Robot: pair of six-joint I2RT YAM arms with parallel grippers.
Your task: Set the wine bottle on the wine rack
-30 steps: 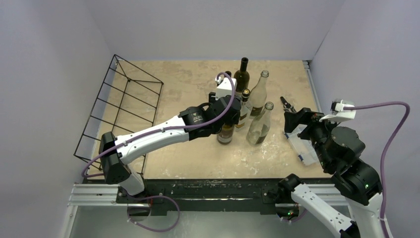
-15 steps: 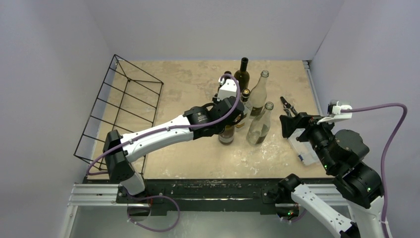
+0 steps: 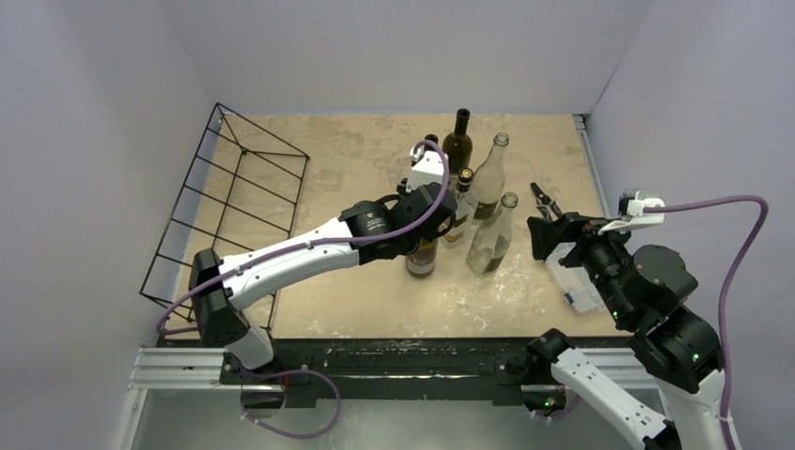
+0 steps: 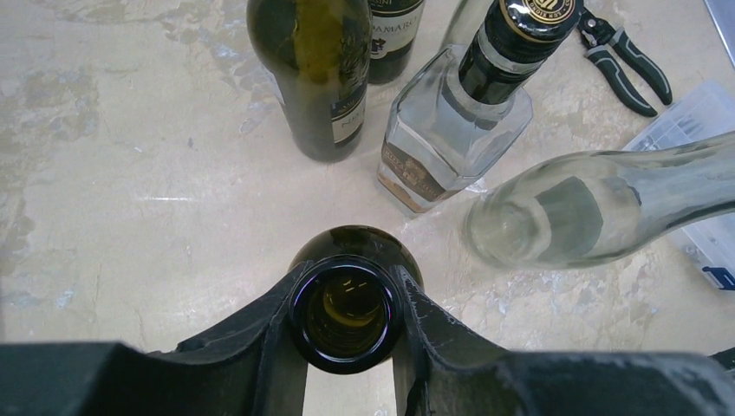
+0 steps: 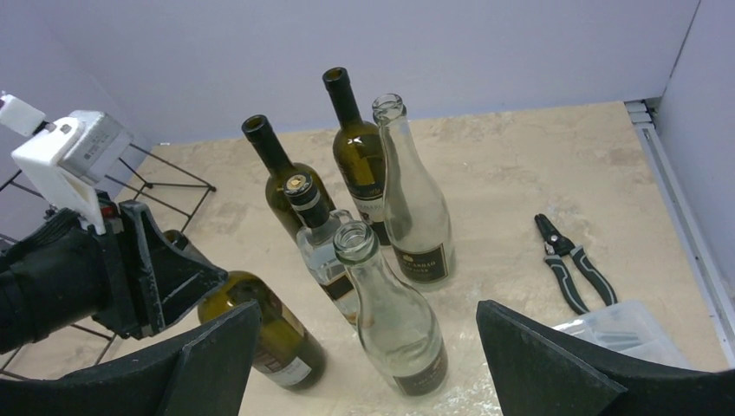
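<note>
Firmly pinched: the left claw (image 4: pixel 347 322) is pressed together on the neck of a dark green wine bottle (image 4: pixel 355 243), just below its open mouth, at the near left edge of a cluster of bottles in the middle of the desk (image 3: pixel 356 159). The right wrist view shows the held bottle leaning towards the arm instead of standing upright. Whether its base has left the desk cannot be told.

The wine rack (image 3: pixel 230 204), a black wire frame, stands well apart at the desk's left side with nothing on its rods. The right claw (image 5: pixel 366 329) hangs spread wide to the right of the cluster and holds nothing.

By all appearances the grasp is made and the carry is about to begin, with most of the task left to do. The next move calls for raising the bottle clear of its neighbours, chiefly the square clear bottle (image 4: pixel 451 130) and another dark bottle (image 4: pixel 316 78) just beside it, then swinging it left and laying it on its side across the rack's rods. With only the neck gripped, the heavy body could swing or slip, so a slow, steady lift looks wise.
</note>
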